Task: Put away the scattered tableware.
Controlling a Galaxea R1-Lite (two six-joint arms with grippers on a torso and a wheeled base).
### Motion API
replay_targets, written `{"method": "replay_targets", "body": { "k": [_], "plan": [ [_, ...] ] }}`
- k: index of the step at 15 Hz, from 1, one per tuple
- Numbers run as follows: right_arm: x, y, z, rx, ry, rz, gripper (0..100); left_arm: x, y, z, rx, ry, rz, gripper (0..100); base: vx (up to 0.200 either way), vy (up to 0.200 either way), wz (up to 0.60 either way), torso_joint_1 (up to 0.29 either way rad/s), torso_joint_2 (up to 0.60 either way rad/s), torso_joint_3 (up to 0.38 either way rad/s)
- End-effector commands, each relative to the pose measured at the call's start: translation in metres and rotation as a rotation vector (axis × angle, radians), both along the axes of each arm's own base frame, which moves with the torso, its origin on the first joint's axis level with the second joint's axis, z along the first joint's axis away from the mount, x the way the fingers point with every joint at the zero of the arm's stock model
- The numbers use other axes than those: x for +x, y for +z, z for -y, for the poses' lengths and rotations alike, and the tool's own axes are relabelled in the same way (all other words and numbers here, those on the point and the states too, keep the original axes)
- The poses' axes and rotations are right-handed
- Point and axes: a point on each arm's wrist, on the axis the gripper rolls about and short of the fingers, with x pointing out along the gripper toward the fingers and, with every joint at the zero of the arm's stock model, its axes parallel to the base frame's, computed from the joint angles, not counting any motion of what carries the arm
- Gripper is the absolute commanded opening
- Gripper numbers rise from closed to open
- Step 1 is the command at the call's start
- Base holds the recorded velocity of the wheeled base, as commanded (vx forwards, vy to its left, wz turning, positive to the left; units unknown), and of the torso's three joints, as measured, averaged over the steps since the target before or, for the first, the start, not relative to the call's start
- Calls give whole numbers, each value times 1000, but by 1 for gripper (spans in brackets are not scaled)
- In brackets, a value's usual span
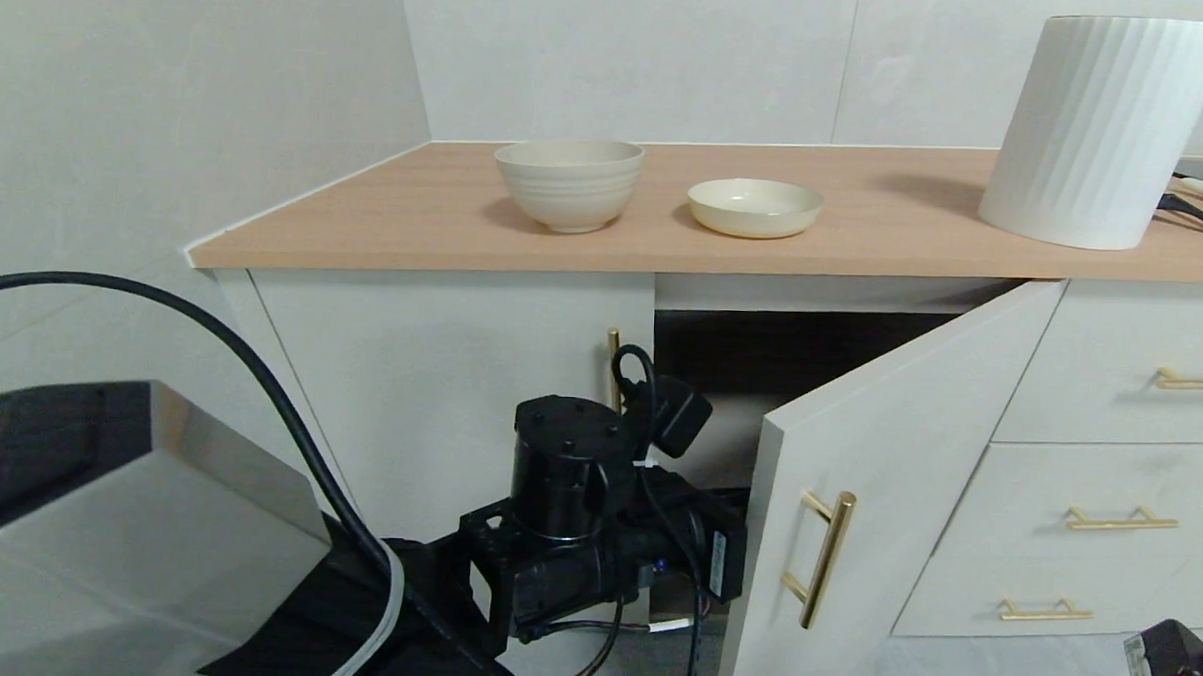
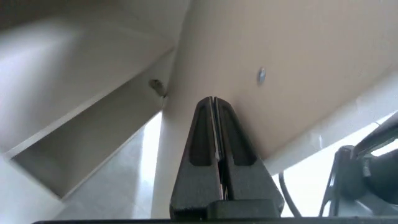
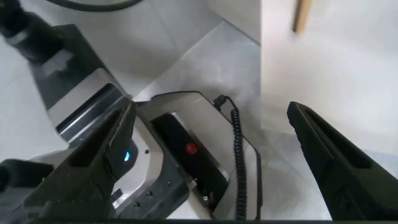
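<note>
On the countertop [image 1: 416,216], ribbed bowl [image 1: 568,184] at 11 o'clock, shallow dish [image 1: 754,206] at 12. Left gripper [image 2: 213,146] pressed together, empty, just beside open cabinet door's [image 1: 887,458] inner face. Right gripper [image 3: 210,115] spread wide, low at 4 o'clock. Risk: left arm [image 1: 566,507] rising could clip door or countertop's edge.

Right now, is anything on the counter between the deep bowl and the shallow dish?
Nothing: in the head view the stretch of countertop between the deep bowl and the shallow dish is bare wood.
</note>
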Motion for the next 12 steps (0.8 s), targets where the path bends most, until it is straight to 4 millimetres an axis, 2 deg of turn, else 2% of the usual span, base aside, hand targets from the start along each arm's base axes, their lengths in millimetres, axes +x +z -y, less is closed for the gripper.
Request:
{"method": "replay_targets", "body": {
  "k": [1, 3, 5, 6, 7, 8, 9, 11, 12],
  "plan": [
    [-3, 3, 1, 17, 21, 14, 100, 4, 2, 6, -5, -2, 4, 0, 0, 0, 0, 0, 0, 0],
    [-6, 5, 1, 35, 50, 19, 100, 7, 6, 13, 6, -2, -16, 0, 0, 0, 0, 0, 0, 0],
    [-12, 8, 6, 74, 93, 42, 100, -13, 15, 37, 6, -49, -49, 0, 0, 0, 0, 0, 0, 0],
    [-25, 9, 13, 137, 229, 49, 100, -56, 28, 67, -22, -184, -40, 0, 0, 0, 0, 0, 0, 0],
    [-30, 9, 17, 171, 316, 52, 100, -94, 36, 86, -57, -287, -55, 0, 0, 0, 0, 0, 0, 0],
    [-32, 6, 20, 178, 360, 54, 100, -116, 39, 94, -79, -333, -92, 0, 0, 0, 0, 0, 0, 0],
    [-32, 5, 21, 172, 375, 64, 100, -117, 38, 92, -75, -312, -93, 0, 0, 0, 0, 0, 0, 0],
    [-32, 5, 21, 173, 381, 64, 100, -80, 40, 64, -83, -164, -79, 0, 0, 0, 0, 0, 0, 0],
    [-33, 4, 21, 174, 387, 64, 100, -69, 43, 55, -93, -135, -78, 0, 0, 0, 0, 0, 0, 0]
  ]
}}
